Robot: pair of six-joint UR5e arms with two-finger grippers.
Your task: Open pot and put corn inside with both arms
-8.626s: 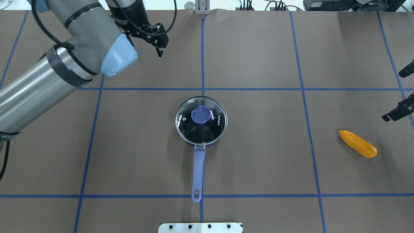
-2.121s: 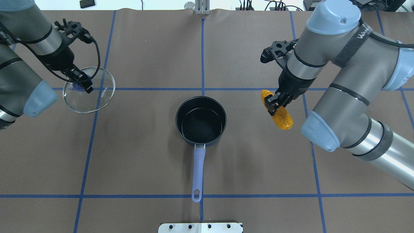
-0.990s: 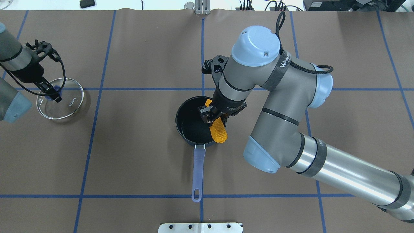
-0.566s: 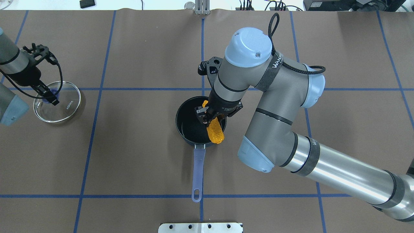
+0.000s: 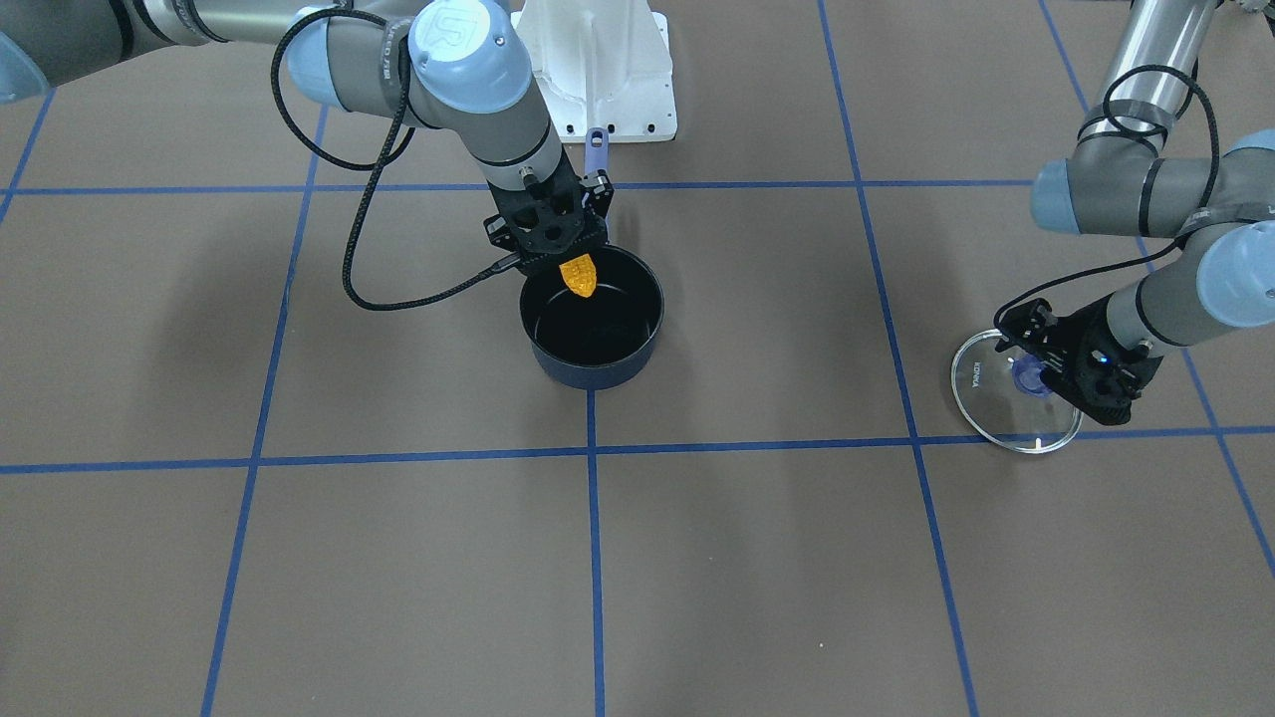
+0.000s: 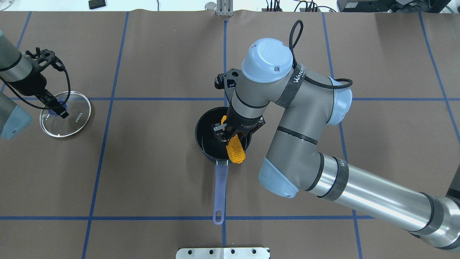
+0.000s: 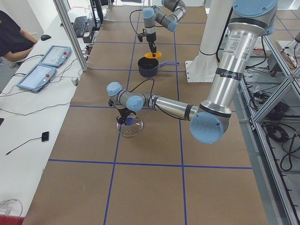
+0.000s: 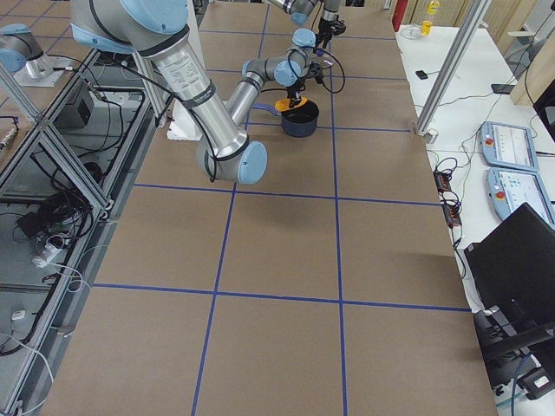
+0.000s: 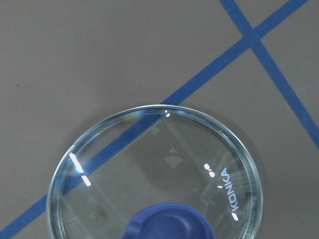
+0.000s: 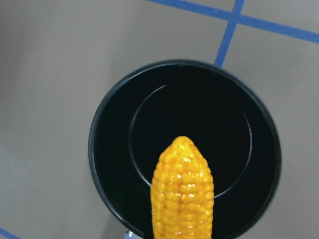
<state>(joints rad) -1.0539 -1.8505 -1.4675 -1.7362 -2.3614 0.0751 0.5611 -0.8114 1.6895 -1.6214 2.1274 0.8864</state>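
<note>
Your right pincer (image 6: 225, 134) is clamped on the corn (image 6: 235, 151), which hangs tilted over the open pot (image 6: 206, 142) at the centre of the overhead view. In the right wrist view the cob's narrow tip sits over the black inside. The pot stands on the worktop (image 6: 161, 172) with its handle (image 6: 220, 190) pointing to the lower edge of that view. At the left edge, your left pincer (image 6: 57, 109) is at the blue knob (image 9: 169, 221) of the glass lid (image 6: 73, 120), which lies flat, on or just above the worktop. Whether that pincer's jaws grip the knob cannot be told.
</note>
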